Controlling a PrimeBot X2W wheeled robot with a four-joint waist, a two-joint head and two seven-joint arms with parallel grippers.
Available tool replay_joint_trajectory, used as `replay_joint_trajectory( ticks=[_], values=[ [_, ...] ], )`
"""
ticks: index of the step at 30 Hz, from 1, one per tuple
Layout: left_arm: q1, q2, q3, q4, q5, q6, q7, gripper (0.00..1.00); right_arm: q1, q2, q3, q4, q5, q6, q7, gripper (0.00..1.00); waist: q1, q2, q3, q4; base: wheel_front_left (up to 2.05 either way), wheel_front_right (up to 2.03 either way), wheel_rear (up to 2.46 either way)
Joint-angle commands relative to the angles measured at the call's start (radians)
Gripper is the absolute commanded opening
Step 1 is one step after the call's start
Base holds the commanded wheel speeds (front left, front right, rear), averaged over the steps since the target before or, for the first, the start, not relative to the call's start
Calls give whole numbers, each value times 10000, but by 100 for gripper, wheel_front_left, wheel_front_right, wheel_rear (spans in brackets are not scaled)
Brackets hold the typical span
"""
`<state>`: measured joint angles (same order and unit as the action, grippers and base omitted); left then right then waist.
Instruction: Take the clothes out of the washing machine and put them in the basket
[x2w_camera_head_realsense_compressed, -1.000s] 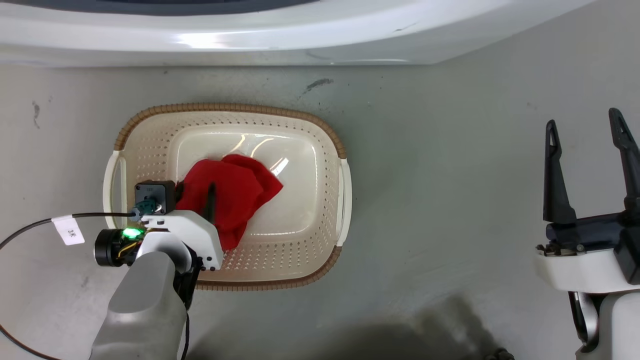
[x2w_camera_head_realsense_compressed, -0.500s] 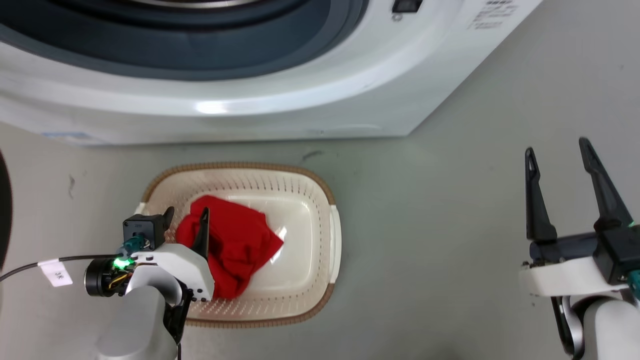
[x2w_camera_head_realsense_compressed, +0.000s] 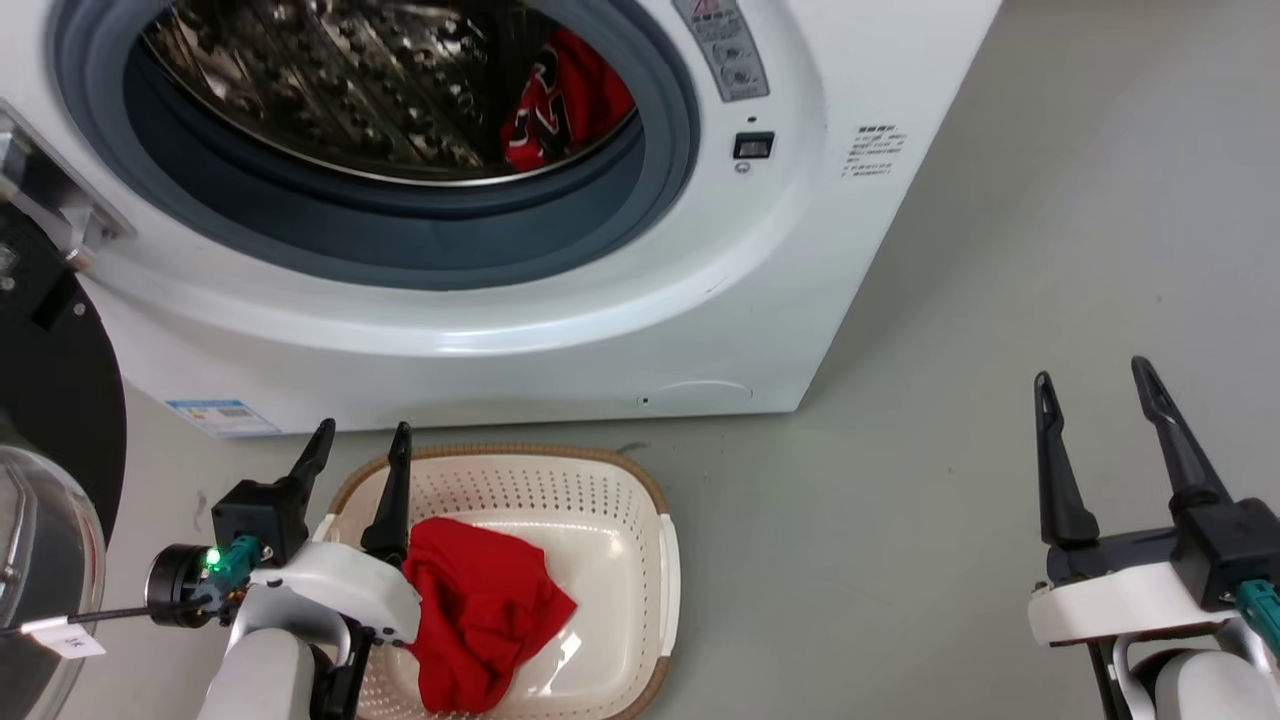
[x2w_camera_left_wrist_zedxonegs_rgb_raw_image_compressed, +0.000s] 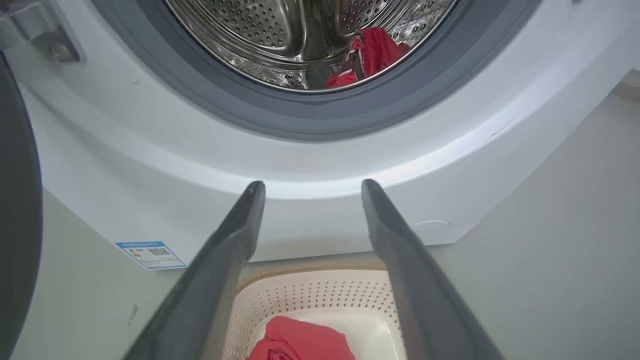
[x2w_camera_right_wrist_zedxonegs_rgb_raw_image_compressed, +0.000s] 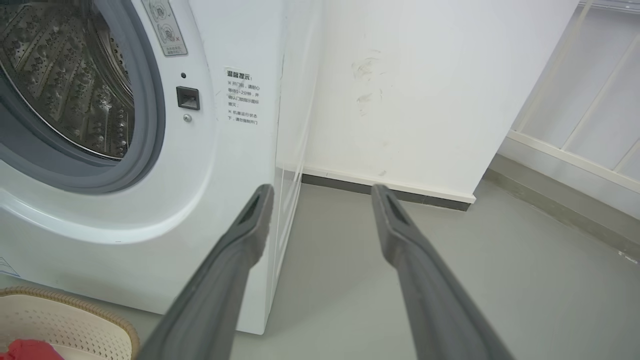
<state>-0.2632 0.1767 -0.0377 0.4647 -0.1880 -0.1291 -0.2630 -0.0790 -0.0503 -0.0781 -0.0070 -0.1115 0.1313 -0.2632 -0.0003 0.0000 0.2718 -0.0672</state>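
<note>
The white washing machine (x2w_camera_head_realsense_compressed: 760, 300) stands with its porthole uncovered. Inside the steel drum lies a red garment with black and white lettering (x2w_camera_head_realsense_compressed: 560, 100), also seen in the left wrist view as a red garment (x2w_camera_left_wrist_zedxonegs_rgb_raw_image_compressed: 367, 55). A plain red garment (x2w_camera_head_realsense_compressed: 485, 610) rests in the cream basket (x2w_camera_head_realsense_compressed: 560, 480) on the floor in front of the machine. My left gripper (x2w_camera_head_realsense_compressed: 362, 433) is open and empty above the basket's left rim, its fingers (x2w_camera_left_wrist_zedxonegs_rgb_raw_image_compressed: 235, 240) pointing at the machine's front. My right gripper (x2w_camera_head_realsense_compressed: 1093, 373) is open and empty over the bare floor to the right.
The black-framed glass door (x2w_camera_head_realsense_compressed: 45, 480) hangs open at the far left. A white wall (x2w_camera_right_wrist_zedxonegs_rgb_raw_image_compressed: 425, 90) and a railing (x2w_camera_right_wrist_zedxonegs_rgb_raw_image_compressed: 575, 125) lie to the right of the machine. Grey floor (x2w_camera_head_realsense_compressed: 900, 560) stretches between the basket and my right gripper.
The head camera has tilted up, bringing the drum and the lettered garment into view. My left gripper has lifted off the plain red garment, which stays in the basket.
</note>
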Motion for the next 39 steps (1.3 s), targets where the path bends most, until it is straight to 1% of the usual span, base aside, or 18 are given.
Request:
replay_joint_trajectory(
  ticks=[1, 7, 12, 15, 20, 25, 28, 33, 36, 39],
  values=[
    [106, 6, -27, -114, -19, -13, -27, 100, 58, 1, 17, 21, 67, -10, -24, 100, 3, 0, -208, -65, 0, 0, 0],
    [163, 283, -422, -637, -279, -15, -27, 100, 195, 1, 126, 93, 221, -10, -24, 100, 3, 0, -352, -325, 0, 0, 0],
    [-656, 902, -1014, -459, -587, -15, -27, 100, 96, 1, 227, 63, 388, -10, -24, 100, 3, 0, -48, -767, 0, 0, 0],
    [-1550, 1371, -1409, -306, -831, -15, 333, 100, -15, 4, 306, 34, 478, -10, -24, 100, 3, 0, 287, -1094, 0, 0, 0],
    [-3349, 2138, -2012, -96, -1279, -16, 1669, 100, -146, 4, 326, -49, 638, -10, -24, 100, 3, 0, 1033, -1648, 0, 0, 0],
    [-5519, 2615, -2496, 523, -1766, -16, 3463, 100, -342, 4, 367, -177, 839, -10, -24, 100, 3, 0, 2031, -2109, 0, 0, 0],
    [-6922, 3125, -2679, 979, -2057, -15, 4543, 100, -435, 5, 490, -222, 1066, -10, -24, 100, 3, 0, 2647, -2432, 0, 0, 0],
    [-8981, 3884, -3095, 1713, -2419, -15, 6186, 100, -659, 6, 919, -268, 1367, -10, -24, 100, 3, 0, 3613, -3048, 0, 0, 0],
    [-10105, 4230, -3125, 2113, -2769, -15, 7041, 100, -735, 6, 1193, -279, 1601, -10, -24, 100, 3, 0, 4023, -3426, 0, 0, 0],
    [-10929, 4432, -3139, 2554, -2883, -16, 7828, 100, -786, 9, 1479, -291, 1779, -10, -24, 100, 3, 0, 4344, -3785, 0, 0, 0]
  ],
)
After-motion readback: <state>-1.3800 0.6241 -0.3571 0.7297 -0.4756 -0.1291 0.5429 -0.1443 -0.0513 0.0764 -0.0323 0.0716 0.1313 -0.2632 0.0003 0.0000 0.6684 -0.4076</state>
